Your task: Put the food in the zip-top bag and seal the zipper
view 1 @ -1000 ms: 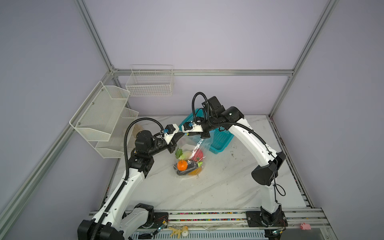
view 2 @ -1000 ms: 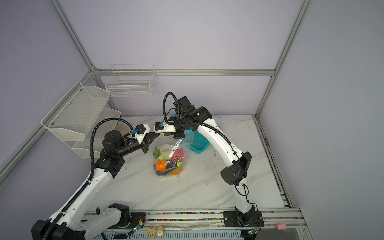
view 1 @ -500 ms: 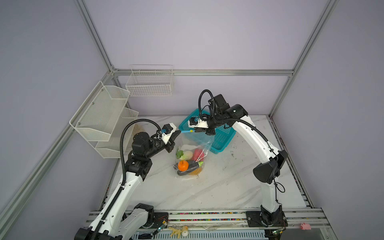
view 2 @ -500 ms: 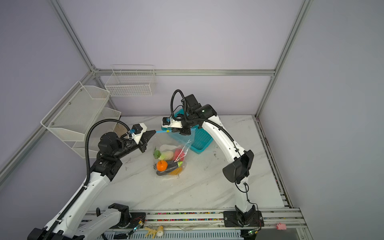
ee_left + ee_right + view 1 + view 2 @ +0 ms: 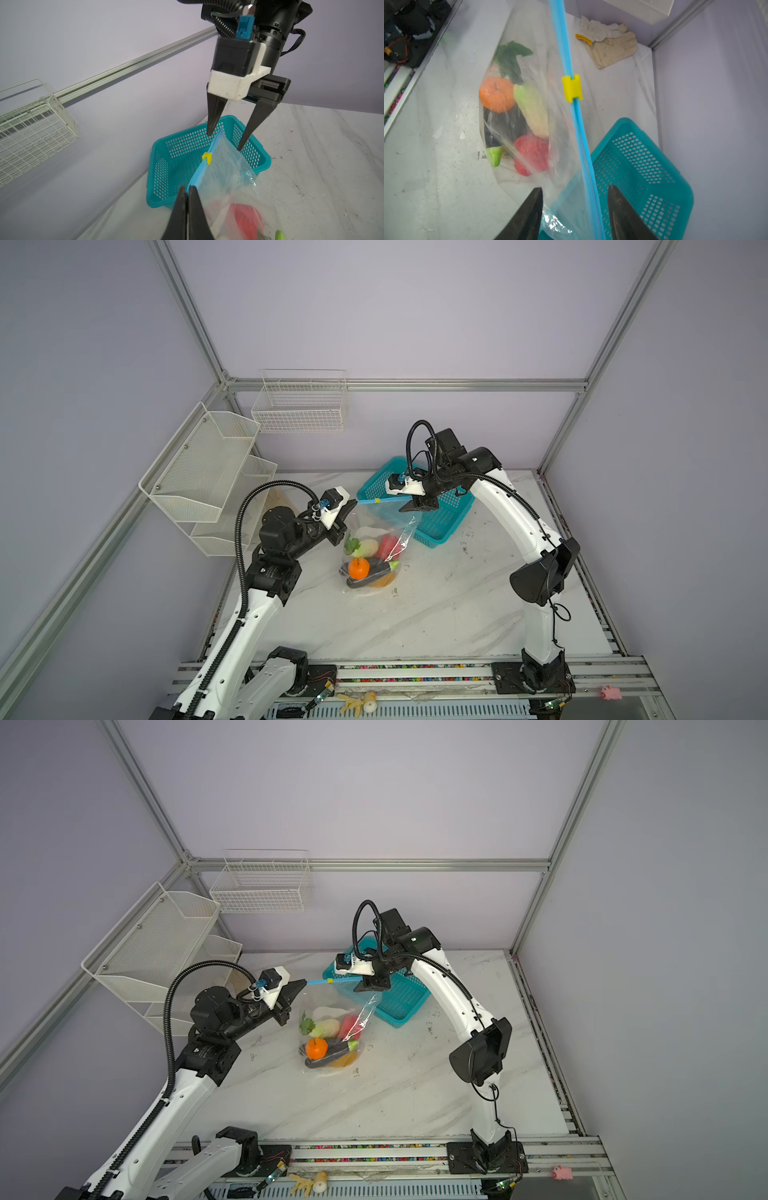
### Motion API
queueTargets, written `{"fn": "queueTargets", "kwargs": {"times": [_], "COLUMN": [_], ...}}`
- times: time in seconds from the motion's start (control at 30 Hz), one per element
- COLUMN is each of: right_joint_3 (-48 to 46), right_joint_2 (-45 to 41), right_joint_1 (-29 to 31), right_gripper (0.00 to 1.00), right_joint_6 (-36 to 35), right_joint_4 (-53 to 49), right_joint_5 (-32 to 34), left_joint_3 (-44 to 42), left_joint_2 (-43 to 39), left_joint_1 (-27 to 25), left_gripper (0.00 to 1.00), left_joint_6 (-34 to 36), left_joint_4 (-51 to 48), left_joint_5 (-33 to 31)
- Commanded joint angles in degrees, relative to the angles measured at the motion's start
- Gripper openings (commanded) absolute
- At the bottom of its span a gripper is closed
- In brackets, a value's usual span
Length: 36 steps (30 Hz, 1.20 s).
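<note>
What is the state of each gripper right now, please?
Left gripper: shut on the zipper end.
Right gripper: open, jaws straddling the zipper without gripping it.

The zip-top bag (image 5: pixel 529 176) is clear, glossy, crinkled plastic. Its zipper (image 5: pixel 583 145) is smooth blue between the matt black fingers (image 5: pixel 529 216) of the right gripper (image 5: pixel 575 186) — beside them, a perforated teal plastic basket (image 5: pixel 643 166).

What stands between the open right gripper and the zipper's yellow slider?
Nothing visible does. The right gripper is open, one jaw on each side of the zipper, and only bare blue strip runs from it to the yellow slider. The left gripper pinches the strip's far end, beyond the slider.
</note>
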Motion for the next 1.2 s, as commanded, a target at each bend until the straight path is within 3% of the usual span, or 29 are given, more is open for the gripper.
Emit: {"fn": "queueTargets", "kwargs": {"times": [0.0,0.17,0.47,0.8,1.17], "right_joint_3": [-1.77,-0.99,6.22,8.03,9.04], "right_joint_2": [-4.55,-3.76,2.39,4.34,5.51], "right_joint_1": [0.59,2.04,4.56,5.00,5.00], "right_gripper": [0.65,0.67,0.42,0.30,0.28], "right_joint_6": [-2.63,-2.57,-1.34,0.37,1.52], "right_joint_4": [2.41,4.02,1.85,2.24,2.60], "right_joint_5": [-8.30,-11.90,-11.57,-10.14,-7.68], "left_joint_3": [-0.38,-0.64,-0.90,-1.44,-1.79], "left_joint_2": [-0.74,-0.91,-1.09,-1.42,-1.88], "left_joint_1": [0.33,0.33,0.33,0.33,0.33], "left_gripper": [0.00,0.00,0.00,0.00,0.00], "left_joint_6": [0.11,0.09,0.04,0.12,0.06], "left_joint_4": [3.55,3.97,4.12,4.24,4.52], "left_joint_5": [2.01,2.11,2.19,2.36,2.63]}}
